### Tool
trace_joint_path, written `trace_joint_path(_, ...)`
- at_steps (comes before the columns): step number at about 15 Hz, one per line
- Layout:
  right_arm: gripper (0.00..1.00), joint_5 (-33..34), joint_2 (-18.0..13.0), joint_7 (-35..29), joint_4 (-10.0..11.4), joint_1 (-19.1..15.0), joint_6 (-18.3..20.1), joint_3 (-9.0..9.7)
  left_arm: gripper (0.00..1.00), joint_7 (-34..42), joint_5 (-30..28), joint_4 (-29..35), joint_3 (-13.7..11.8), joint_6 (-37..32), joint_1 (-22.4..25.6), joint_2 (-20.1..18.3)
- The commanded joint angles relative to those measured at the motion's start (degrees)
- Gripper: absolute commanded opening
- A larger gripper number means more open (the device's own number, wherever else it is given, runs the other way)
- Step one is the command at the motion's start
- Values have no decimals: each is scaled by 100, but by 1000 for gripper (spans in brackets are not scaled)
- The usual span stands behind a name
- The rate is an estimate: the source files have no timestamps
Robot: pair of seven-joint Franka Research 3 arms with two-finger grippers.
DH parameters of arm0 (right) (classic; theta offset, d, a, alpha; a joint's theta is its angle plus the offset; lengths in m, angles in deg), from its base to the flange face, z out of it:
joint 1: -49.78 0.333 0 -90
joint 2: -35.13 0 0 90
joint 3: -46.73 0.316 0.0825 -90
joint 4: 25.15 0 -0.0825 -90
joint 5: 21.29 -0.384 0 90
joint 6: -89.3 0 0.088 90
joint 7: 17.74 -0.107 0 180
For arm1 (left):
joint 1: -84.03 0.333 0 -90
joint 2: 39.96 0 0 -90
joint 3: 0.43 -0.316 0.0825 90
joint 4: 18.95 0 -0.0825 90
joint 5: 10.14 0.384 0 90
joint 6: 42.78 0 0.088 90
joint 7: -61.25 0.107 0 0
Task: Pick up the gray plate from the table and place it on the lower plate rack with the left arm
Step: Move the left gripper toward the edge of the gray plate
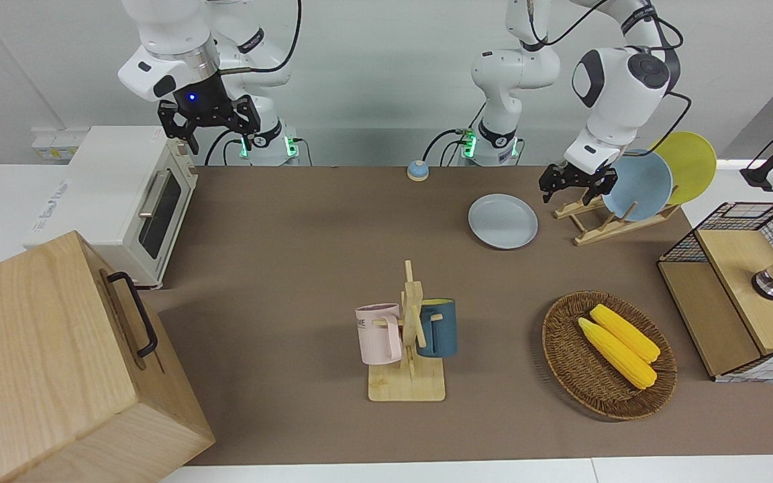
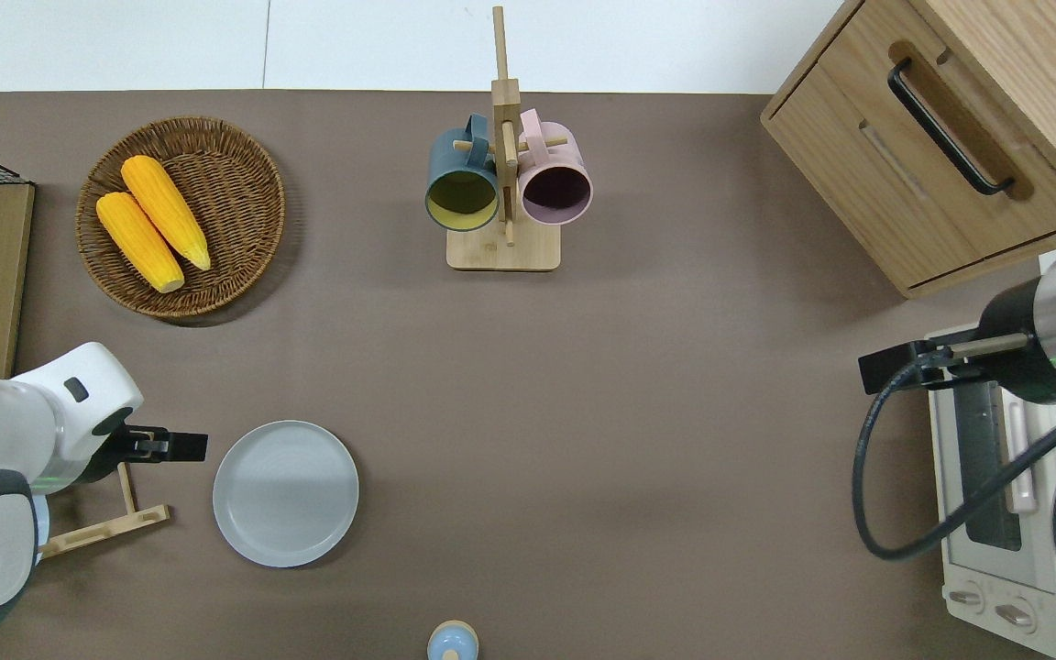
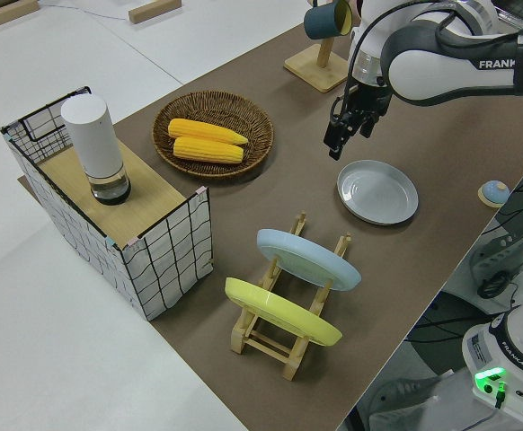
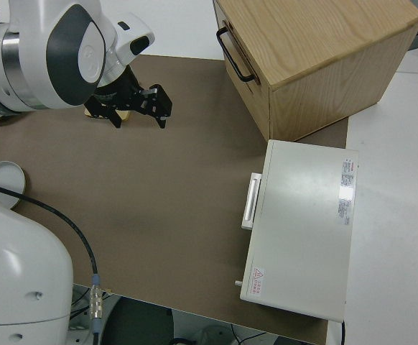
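The gray plate (image 1: 502,221) lies flat on the brown table (image 1: 306,268); it also shows in the overhead view (image 2: 285,492) and the left side view (image 3: 377,191). The light-wood plate rack (image 1: 598,228) stands beside it, toward the left arm's end, and holds a sky-blue plate (image 1: 638,184) and a yellow plate (image 1: 688,164). My left gripper (image 1: 566,190) is open and empty. In the overhead view it (image 2: 181,446) is over the table between the rack (image 2: 102,530) and the gray plate's rim. The right arm is parked, its gripper (image 1: 212,137) open.
A mug stand (image 1: 408,335) with a pink and a blue mug stands mid-table. A wicker basket (image 1: 564,376) holds two corn cobs. A wire-sided box (image 1: 749,288), a wooden drawer cabinet (image 1: 58,362), a white toaster oven (image 1: 125,194) and a small blue bell (image 1: 417,170) also stand here.
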Motion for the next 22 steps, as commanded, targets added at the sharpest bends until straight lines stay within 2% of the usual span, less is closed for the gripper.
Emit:
trace_joint_path(1,987,-59,-14,8,-35,-56,75,32,993,18,58,673,-2,537,26,-302)
trace_joint_path(5,990,-59,-14,8,-35,-56,75,32,993,18,58,1235,-2,1293,26,-294)
trace_joint_path(15,987,-59,-14,8,-35,-56,75,32,993,53,58,1808,7,2023,-9,-127)
trace_joint_path(22,990,-59,-14,8,-35,-56,75,32,993,53,58,2027,7,2770,-53,286)
